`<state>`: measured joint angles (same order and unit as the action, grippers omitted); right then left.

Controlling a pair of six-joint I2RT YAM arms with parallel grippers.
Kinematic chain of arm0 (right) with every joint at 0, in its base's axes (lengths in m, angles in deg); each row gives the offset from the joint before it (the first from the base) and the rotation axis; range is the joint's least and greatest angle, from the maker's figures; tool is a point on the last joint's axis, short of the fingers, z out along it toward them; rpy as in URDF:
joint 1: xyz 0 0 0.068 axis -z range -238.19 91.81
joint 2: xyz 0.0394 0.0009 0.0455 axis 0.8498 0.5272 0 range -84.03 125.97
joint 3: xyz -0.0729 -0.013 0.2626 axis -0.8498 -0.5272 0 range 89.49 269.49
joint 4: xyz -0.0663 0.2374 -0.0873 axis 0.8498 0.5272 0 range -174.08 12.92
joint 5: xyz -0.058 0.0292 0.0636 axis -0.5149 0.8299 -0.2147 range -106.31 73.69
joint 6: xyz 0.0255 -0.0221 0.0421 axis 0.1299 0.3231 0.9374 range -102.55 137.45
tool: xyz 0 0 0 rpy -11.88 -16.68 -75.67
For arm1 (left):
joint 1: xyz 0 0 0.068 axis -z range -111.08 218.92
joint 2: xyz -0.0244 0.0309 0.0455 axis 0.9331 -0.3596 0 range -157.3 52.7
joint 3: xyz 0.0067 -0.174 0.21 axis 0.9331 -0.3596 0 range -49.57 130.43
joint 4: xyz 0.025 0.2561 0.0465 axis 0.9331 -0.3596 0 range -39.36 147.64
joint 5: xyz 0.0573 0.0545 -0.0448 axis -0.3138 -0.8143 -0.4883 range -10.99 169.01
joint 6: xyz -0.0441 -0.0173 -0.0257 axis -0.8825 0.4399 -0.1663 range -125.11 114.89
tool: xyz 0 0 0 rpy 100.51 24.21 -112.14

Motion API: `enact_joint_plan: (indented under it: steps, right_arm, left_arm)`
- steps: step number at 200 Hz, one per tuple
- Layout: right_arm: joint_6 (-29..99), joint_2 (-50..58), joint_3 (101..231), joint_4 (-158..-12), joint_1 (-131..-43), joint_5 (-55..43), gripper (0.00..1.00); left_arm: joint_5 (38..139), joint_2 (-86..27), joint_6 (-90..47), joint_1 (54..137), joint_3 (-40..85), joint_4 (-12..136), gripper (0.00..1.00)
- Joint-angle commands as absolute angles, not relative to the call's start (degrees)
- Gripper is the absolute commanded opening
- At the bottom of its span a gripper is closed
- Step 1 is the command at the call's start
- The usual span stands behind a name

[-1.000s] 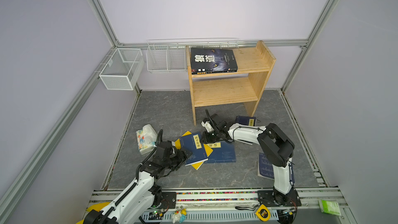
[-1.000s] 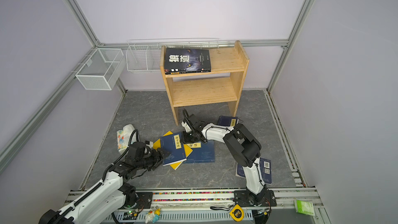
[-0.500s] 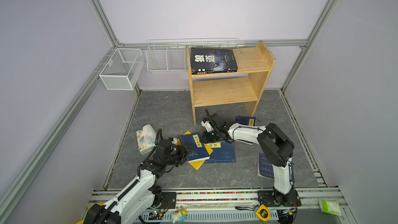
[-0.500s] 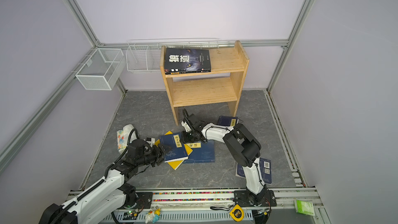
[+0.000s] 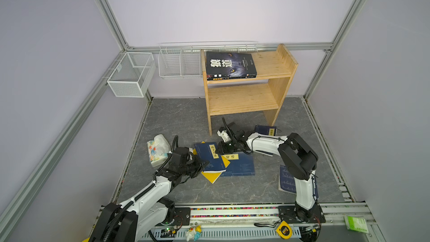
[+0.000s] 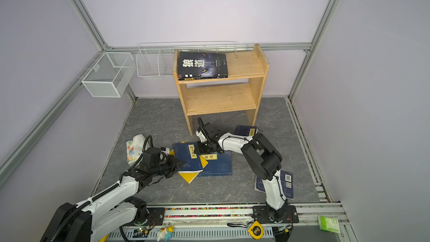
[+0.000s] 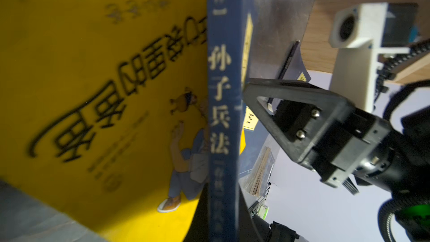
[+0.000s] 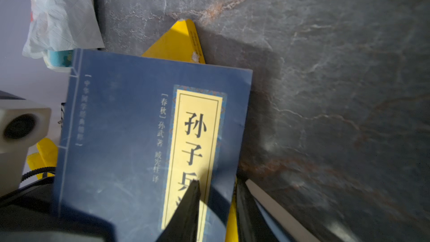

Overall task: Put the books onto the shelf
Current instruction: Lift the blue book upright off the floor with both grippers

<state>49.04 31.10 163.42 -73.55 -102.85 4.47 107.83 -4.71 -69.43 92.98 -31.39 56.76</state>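
Desk, both top views: grey marbled desk point(image 5: 181, 117) between pale lilac walls, pine shelf point(image 5: 242, 98) standing at its far side.
Change, both top views: left tool point(image 5: 203, 165) has edged right, up to the navy book point(image 5: 206, 159), and its jaws, apart a second ago, have come together. The top navy book has shifted and turned slightly; the right tool point(image 5: 222, 151), shelf and other books sit where they were.
Navy book, both top views: tilted over the yellow book point(image 5: 210, 178), which overlaps a second navy book point(image 5: 240, 167) to its right. The left tool point(image 6: 182, 164) grips its near-left edge; the right tool point(image 6: 201, 150) sits at its far-right corner.
Shelf, both top views: black book point(image 5: 230, 65) lies flat on the left of the top tier.
Other books, in a top view: third navy book point(image 5: 265, 130) by the shelf's right leg; fourth navy book point(image 5: 286, 179) near right, partly behind the right arm.
Left wrist view: navy book's spine point(image 7: 223, 112) runs through the middle with the yellow book's cover point(image 7: 93, 89) under it. A finger point(image 7: 290, 88) of the right tool lies tip-first against the navy cover; this tool's own two fingers, at the bottom, are closed on the spine edge.
Right wrist view: one finger point(image 8: 188, 206) rests over the yellow title label of the navy book point(image 8: 128, 136). Its partner cannot be told from the dark shapes beside the book's edge, but this tool does not pinch the book. The yellow book's corner point(image 8: 179, 43) pokes out on the far side, with the tissue pack point(image 8: 60, 12) beyond it to the left.
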Motion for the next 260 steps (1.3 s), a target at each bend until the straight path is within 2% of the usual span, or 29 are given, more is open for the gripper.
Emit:
enact_joint_plan:
  steps: [1, 33, 61, 71, 85, 104, 124, 138, 148, 164, 182, 216, 233, 260]
  right_arm:
    - [47.3, 26.9, 163.1, -71.5, -101.3, 5.9, 0.38]
    - [46.1, 18.3, 162.4, -70.4, -99.3, 6.0, 0.63]
    - [44.4, 10.0, 162.6, -67.8, -97.9, 4.0, 0.72]
    - [44.3, 6.9, 162.5, -66.6, -97.1, 1.4, 0.76]
    - [44.0, 2.6, 161.9, -64.7, -96.0, -3.4, 0.88]
    - [43.8, -3.4, 160.5, -61.5, -94.6, -12.6, 1.00]
    - [45.3, -10.5, 157.2, -61.2, -93.3, -19.2, 0.89]
    - [47.0, -15.4, 154.0, -62.5, -92.3, -20.7, 0.88]
    - [48.5, -18.4, 152.0, -63.8, -91.4, -20.3, 0.89]
    - [51.1, -22.4, 148.6, -66.5, -90.0, -16.9, 0.89]
    - [56.0, -25.0, 145.1, -70.0, -88.7, -11.1, 0.89]
    - [70.7, -24.2, 133.6, -92.4, -88.6, 4.0, 0.89]
    - [75.6, -23.3, 129.8, -101.1, -88.7, 5.6, 0.89]
    - [76.8, -23.7, 127.9, -106.2, -90.4, 4.7, 0.89]
  left_arm:
    - [108.4, -0.9, -62.2, 93.1, -24.2, 51.7, 0.00]
    - [109.6, 5.0, -51.8, 93.2, -13.4, 36.8, 0.00]
    - [114.8, 6.3, -47.3, 93.2, -5.8, 30.2, 0.00]
    - [116.7, 6.0, -47.0, 93.3, -3.9, 30.4, 0.00]
    - [118.8, 5.3, -47.1, 93.6, -1.9, 32.1, 0.00]
    - [118.6, 3.7, -47.2, 95.2, 1.2, 34.8, 0.00]
    - [113.7, 1.2, -47.4, 98.6, 4.3, 38.4, 0.00]
    - [107.7, -0.5, -51.1, 100.3, 4.0, 44.2, 0.00]
    - [106.9, -2.3, -54.1, 100.8, 2.9, 50.9, 0.00]
    - [103.8, -5.2, -56.7, 102.1, 2.4, 59.6, 0.00]
    - [97.3, -8.0, -56.6, 104.9, 3.7, 62.6, 0.00]
    - [89.5, -13.0, -60.7, 107.2, 4.5, 73.0, 0.00]
    - [86.9, -15.8, -62.9, 108.0, 4.1, 79.1, 0.00]
    - [85.3, -19.7, -64.1, 109.7, 4.9, 84.7, 0.00]
